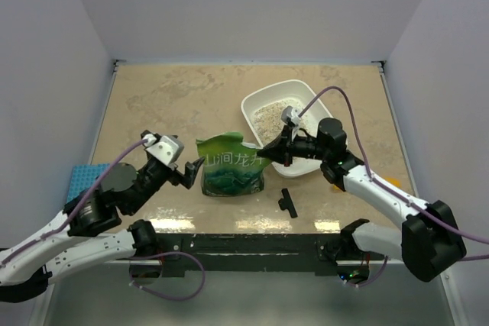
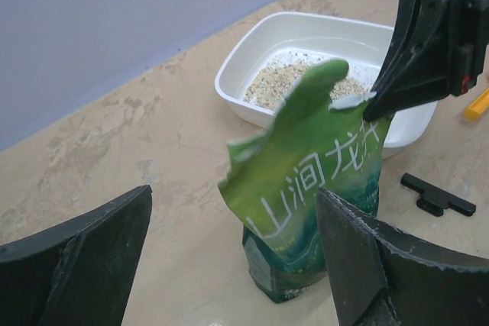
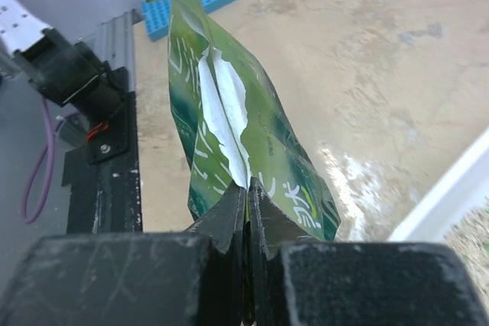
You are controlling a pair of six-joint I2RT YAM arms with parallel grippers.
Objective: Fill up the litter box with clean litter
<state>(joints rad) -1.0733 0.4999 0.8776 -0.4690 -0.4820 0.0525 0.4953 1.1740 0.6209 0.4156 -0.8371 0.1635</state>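
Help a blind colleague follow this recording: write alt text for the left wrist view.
A crinkled green bag stands upright on the tan table, its top corner pinched by the shut right gripper. Behind it sits a white plastic litter box holding pale sandy litter; the open left gripper flanks the bag.

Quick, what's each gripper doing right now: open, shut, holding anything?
Left gripper: open, holding nothing.
Right gripper: shut on the crinkled green plastic bag, at its top edge.

Plain pale grey walls (image 1: 252, 5) close in the mottled tan, stone-patterned surface (image 1: 168, 97) on three sides. A black rail (image 1: 244, 246) runs along its near edge, where the light leaves a few small bright glare patches.
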